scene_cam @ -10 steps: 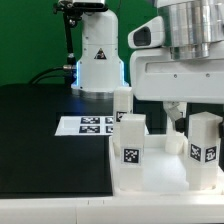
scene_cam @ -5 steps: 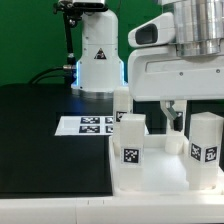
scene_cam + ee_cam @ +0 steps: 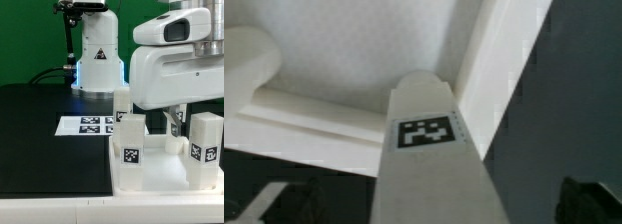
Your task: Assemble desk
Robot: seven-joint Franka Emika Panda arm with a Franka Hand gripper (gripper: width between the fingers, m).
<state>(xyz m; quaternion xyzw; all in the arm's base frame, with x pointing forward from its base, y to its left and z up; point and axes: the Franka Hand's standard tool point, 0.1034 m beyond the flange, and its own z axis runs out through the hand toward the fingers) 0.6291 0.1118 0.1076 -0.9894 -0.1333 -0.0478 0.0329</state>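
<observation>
White legs (image 3: pixel 131 142) upright on tabletop (image 3: pixel 150 172); tool (image 3: pixel 180 122) spread apart above, gripping nothing

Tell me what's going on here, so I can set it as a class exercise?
A robot arm is putting together a small white desk. The tabletop lies flat on the black table with several legs standing upright in its corner sockets. The gripper hangs open around the top of the near right leg and holds nothing. The wrist view looks down along one tagged leg standing between the fingers. A flat marker board lies beside the tabletop.
</observation>
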